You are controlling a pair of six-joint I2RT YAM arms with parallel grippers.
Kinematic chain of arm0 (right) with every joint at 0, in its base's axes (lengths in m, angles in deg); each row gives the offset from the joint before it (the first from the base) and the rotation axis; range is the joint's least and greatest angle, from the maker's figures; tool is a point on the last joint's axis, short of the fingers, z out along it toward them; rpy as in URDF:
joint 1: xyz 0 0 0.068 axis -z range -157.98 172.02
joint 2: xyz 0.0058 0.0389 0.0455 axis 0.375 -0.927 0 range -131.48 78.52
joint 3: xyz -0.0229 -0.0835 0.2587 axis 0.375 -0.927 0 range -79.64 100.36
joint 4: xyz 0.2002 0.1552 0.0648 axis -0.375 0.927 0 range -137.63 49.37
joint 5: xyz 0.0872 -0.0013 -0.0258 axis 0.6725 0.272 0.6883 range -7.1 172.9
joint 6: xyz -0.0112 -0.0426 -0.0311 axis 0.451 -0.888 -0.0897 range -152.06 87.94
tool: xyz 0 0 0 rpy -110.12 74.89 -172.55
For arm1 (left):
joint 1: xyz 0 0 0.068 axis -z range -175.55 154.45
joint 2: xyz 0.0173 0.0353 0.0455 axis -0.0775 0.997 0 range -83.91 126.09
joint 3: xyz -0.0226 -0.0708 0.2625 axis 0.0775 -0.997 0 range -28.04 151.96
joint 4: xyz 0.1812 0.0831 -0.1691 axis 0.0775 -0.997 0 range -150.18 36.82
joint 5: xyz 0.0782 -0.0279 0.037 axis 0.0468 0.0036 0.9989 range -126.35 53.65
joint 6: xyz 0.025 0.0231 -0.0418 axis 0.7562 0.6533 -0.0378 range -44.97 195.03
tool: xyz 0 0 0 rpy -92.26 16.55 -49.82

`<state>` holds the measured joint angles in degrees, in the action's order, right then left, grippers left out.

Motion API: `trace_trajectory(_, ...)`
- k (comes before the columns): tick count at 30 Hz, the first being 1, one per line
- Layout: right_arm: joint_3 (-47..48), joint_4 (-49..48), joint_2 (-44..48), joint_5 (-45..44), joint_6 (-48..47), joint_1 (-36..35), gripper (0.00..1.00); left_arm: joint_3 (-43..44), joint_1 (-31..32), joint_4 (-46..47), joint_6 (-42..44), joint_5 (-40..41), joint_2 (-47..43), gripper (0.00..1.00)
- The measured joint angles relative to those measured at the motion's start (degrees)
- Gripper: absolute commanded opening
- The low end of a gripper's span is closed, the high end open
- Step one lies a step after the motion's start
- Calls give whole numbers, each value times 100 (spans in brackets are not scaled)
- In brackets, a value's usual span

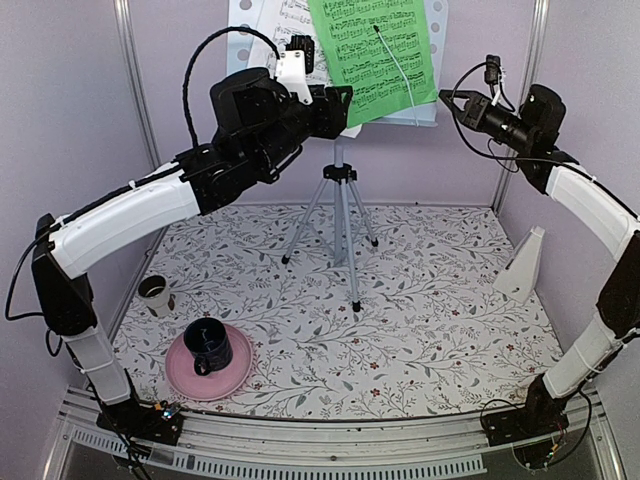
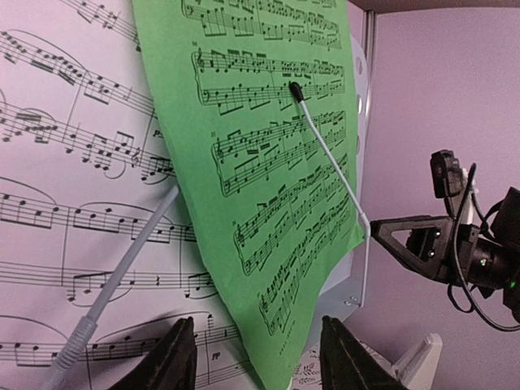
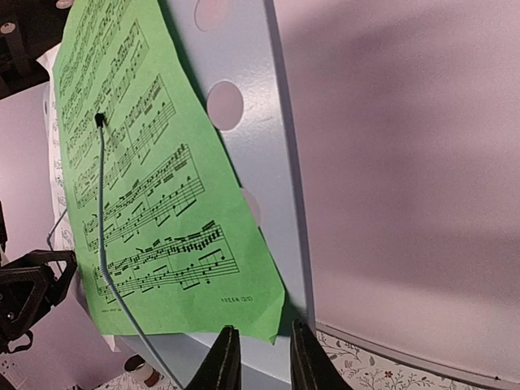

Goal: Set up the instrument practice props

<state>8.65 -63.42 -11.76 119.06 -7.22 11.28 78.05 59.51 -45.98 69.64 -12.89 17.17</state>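
— Between the spread fingers of the left pincer [image 2: 258,361] hangs the green sheet's [image 2: 268,162] lower edge. How will it handle?
— Thin paper, limp, quick to crease; pinch the bottom margin lightly. A springy wire arm [image 2: 333,162] presses it flat. Left of it lies the white sheet [image 2: 65,203].
— And the right pincer [image 3: 264,357]?
— Narrowly parted, empty, just right of the green corner, against the stiff, holed metal stand [image 3: 268,106]. Well beneath it, the metronome [image 1: 525,265] sits on the bench [image 1: 400,330].

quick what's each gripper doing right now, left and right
left gripper: open, fingers wide apart, holding nothing.
right gripper: open, narrow gap, nothing visibly gripped.
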Motion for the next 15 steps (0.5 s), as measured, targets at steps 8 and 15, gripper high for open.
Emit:
trace_trajectory(8,57,-2,0,17,-17,-44,22,0,0,0,0,-2,0,52)
trace_trajectory(15,219,0,-203,44,-2,-90,20,4,0,0,0,-2,0,52)
